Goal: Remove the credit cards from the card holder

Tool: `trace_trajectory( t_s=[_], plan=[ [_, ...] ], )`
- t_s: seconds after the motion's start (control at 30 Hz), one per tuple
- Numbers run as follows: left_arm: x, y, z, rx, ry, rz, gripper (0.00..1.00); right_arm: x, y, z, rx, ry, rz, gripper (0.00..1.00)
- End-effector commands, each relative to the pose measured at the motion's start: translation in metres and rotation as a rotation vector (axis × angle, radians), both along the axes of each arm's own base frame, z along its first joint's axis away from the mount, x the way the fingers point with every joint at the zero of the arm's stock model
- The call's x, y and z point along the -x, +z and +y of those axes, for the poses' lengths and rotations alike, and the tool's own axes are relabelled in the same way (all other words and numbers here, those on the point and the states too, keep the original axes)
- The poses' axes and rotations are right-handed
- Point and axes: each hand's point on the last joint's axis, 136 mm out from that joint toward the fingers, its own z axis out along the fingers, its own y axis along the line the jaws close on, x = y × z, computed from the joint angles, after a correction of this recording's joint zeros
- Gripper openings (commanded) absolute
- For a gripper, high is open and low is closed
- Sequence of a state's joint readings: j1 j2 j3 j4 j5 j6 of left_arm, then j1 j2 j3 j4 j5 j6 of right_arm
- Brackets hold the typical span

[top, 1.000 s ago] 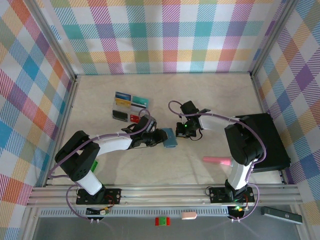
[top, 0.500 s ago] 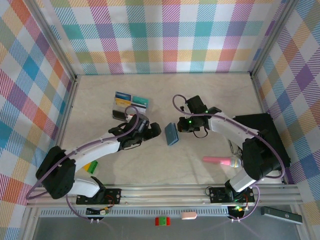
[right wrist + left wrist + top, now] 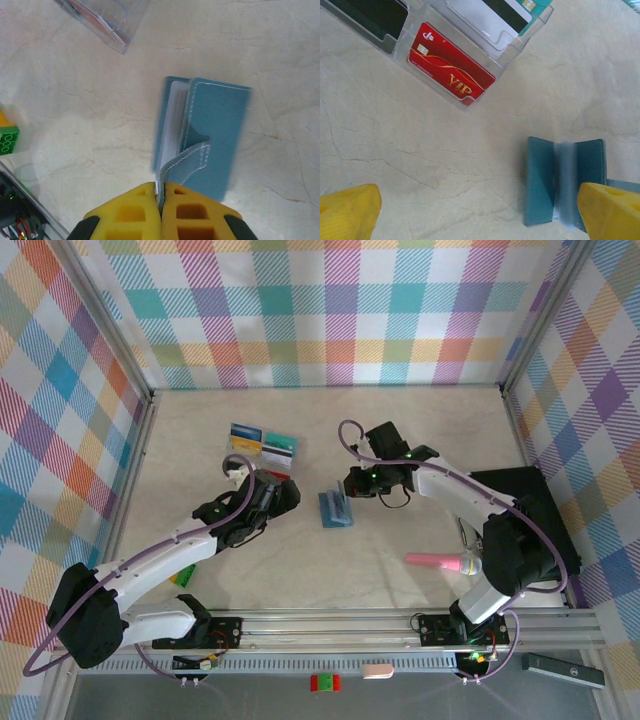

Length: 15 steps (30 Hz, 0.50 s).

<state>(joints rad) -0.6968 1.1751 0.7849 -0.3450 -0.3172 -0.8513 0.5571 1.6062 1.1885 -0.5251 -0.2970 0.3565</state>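
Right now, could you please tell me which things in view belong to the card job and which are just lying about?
Job:
card holder, pinched by the right gripper
credit cards
left gripper, open

Lying about:
pink object
black box
green and yellow block

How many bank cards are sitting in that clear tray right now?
6, all in the clear tray: blue-yellow and teal-white at the back, yellow and grey-white in the middle, black and red nearest the arms. More may be hidden inside the teal holder.
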Motion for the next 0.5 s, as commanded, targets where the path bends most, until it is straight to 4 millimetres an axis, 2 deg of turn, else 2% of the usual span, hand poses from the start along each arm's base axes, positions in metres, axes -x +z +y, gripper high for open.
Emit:
trace_trajectory(
  t_s=[0.0, 0.1, 0.23, 0.47],
  plan=[
    [-0.001, -0.006, -0.001, 0.009, -0.010, 0.015, 1.00, -0.004, -0.004, 0.001, 0.044, 0.026, -0.010, 0.04],
    [-0.003, -0.011, -0.017, 0.028, -0.080, 0.039, 0.99, -0.009, -0.013, -0.010, 0.117, 0.013, -0.018, 0.04],
    [-0.009, -0.011, -0.043, 0.070, -0.172, 0.052, 0.93, -0.013, -0.022, -0.019, 0.147, -0.017, -0.004, 0.03],
    [-0.013, -0.021, -0.092, 0.181, -0.330, 0.112, 0.71, -0.021, -0.048, -0.062, 0.260, -0.162, 0.034, 0.04]
  ],
)
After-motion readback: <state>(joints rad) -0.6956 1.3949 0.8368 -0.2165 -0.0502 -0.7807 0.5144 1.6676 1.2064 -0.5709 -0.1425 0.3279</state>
